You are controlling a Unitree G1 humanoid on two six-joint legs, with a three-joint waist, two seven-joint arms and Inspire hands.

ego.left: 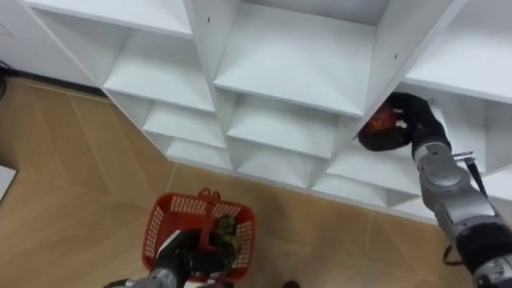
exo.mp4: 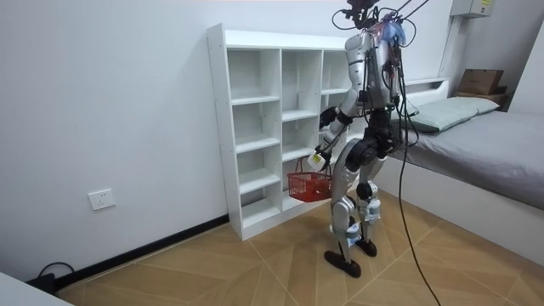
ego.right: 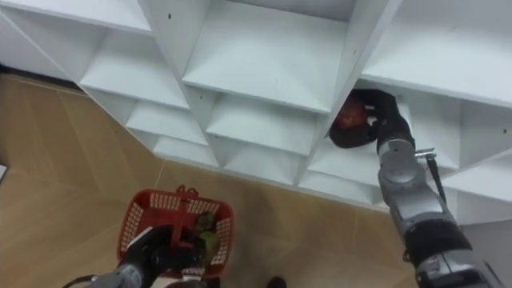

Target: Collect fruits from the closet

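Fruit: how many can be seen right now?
2. A red fruit is gripped by the right hand inside a closet compartment; a green fruit lies in the basket that the left hand holds. More may be hidden in the basket.

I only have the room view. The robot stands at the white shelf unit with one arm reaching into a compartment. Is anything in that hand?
Observer: Yes. In the eye views the right hand has its fingers curled round a red fruit, inside a compartment of the white shelf unit.
Operator: And the basket on its other arm, is it empty?
Observer: No. The red basket, held by its handle in the left hand, already has green fruit in it.
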